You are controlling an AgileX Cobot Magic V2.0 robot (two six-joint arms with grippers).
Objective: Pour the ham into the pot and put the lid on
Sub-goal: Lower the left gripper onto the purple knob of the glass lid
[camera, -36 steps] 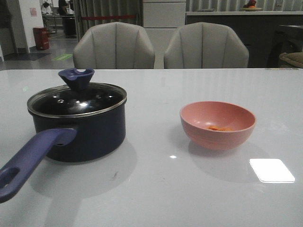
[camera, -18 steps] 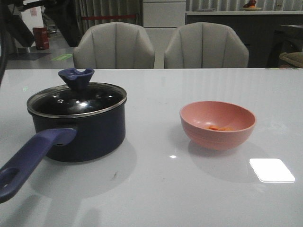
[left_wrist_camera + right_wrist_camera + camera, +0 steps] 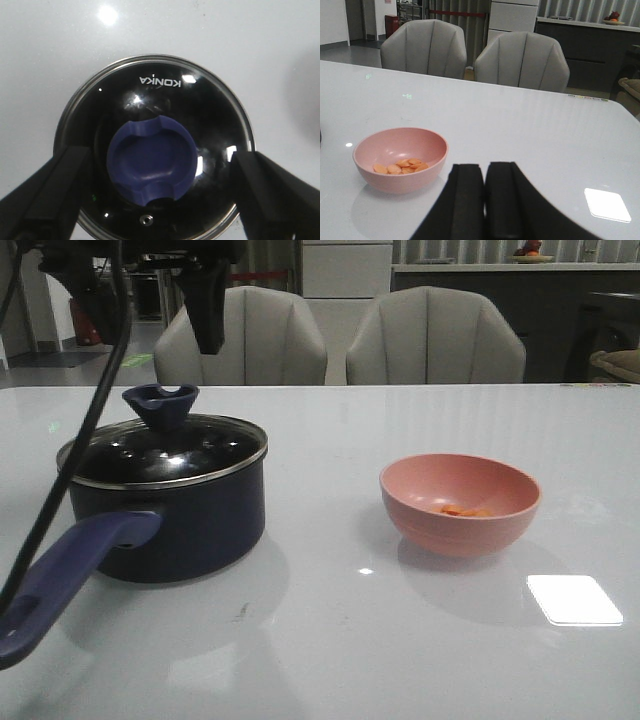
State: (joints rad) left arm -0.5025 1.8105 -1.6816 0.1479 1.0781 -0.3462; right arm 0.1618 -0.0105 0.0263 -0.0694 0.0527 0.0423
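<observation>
The thin orange-pink slices of ham [image 3: 400, 166] lie in a small heap at the bottom of the salmon-pink round bowl [image 3: 459, 503], toward the counter's [image 3: 400, 640] right side, well apart from the dark navy saucepan [image 3: 165, 510] on the left; the round glass lid [image 3: 152, 145] with its silver rim sits closed on that pot, blue notched knob [image 3: 151, 160] up, so I judge it must come off before I can pour; hence my left gripper [image 3: 155, 195] hangs above the knob, jaws spread wide to either side of it, touching nothing; my right gripper [image 3: 485, 200] waits near the bowl, jaws pressed together, empty.
</observation>
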